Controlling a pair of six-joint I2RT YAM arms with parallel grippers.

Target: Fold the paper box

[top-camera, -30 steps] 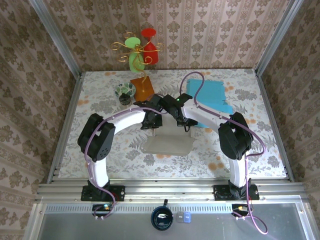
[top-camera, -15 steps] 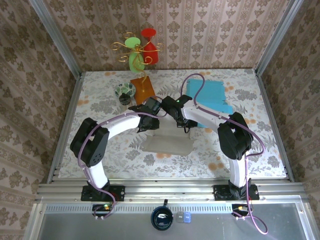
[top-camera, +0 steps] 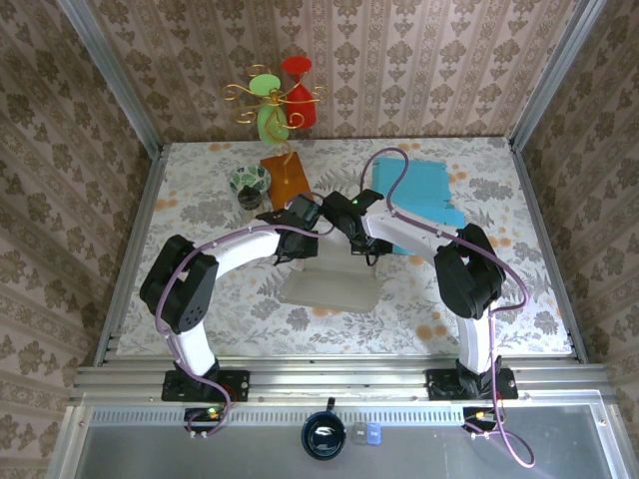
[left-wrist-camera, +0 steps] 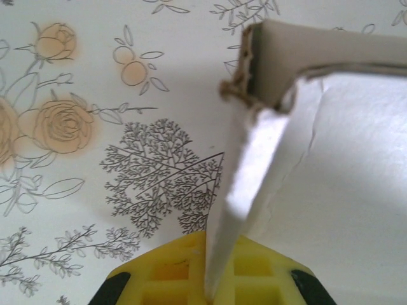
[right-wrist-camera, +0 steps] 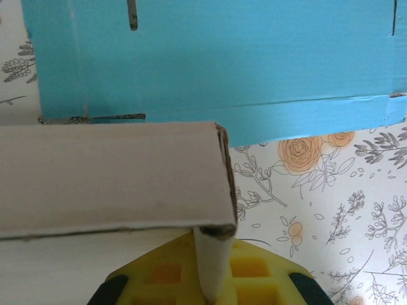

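The right pincer [right-wrist-camera: 213,281] clamps an upright wall of the paper box [right-wrist-camera: 108,178], a blue sheet [right-wrist-camera: 210,57] lying just beyond

Orange block [top-camera: 285,178] beside patterned bowl [top-camera: 250,181]

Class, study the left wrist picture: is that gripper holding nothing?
No, a thin white wall of the paper box is pinched upright in the shut left gripper.

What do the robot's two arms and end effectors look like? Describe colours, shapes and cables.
The left arm and right arm have white tubular links, bulky black joints and a purple cable each. The left end effector and right end effector have yellow, grid-moulded pads.
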